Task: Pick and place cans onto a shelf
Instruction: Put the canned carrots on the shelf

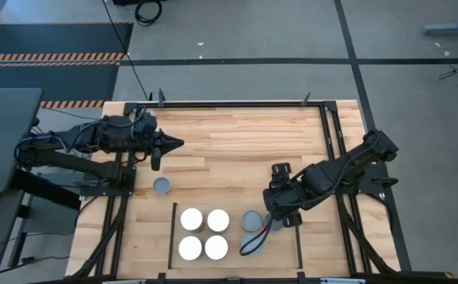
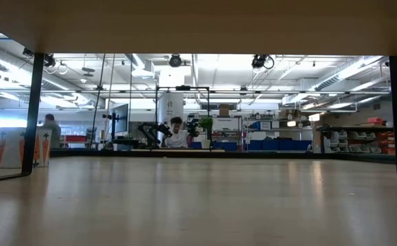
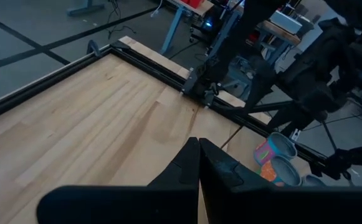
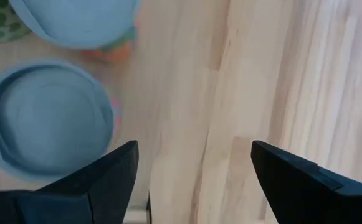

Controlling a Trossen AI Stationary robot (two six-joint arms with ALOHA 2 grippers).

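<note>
The left gripper (image 1: 173, 143) hangs over the left part of the table (image 1: 236, 134), its fingers (image 3: 196, 163) pressed together into a point and holding nothing. Just near of it, one grey-topped can (image 1: 161, 186) stands alone on the planks, apart from the gripper and left of the shelf.

The shelf (image 1: 276, 244) lies at the near middle of the table, with thin black rails (image 1: 172, 235) on its left and right sides. Four white-topped cans (image 1: 205, 233) stand on it in a tight two-by-two square, close to the left rail. To their right, three more grey-topped cans sit on the shelf.

The right gripper (image 1: 265, 214) reaches down beside these cans from the right. In the right wrist view its fingers (image 4: 112, 171) are spread wide, over bare wood, gripping nothing, with two round can tops (image 4: 47, 118) just to one side. The right arm (image 1: 347, 170) stretches in from the table's right edge.
</note>
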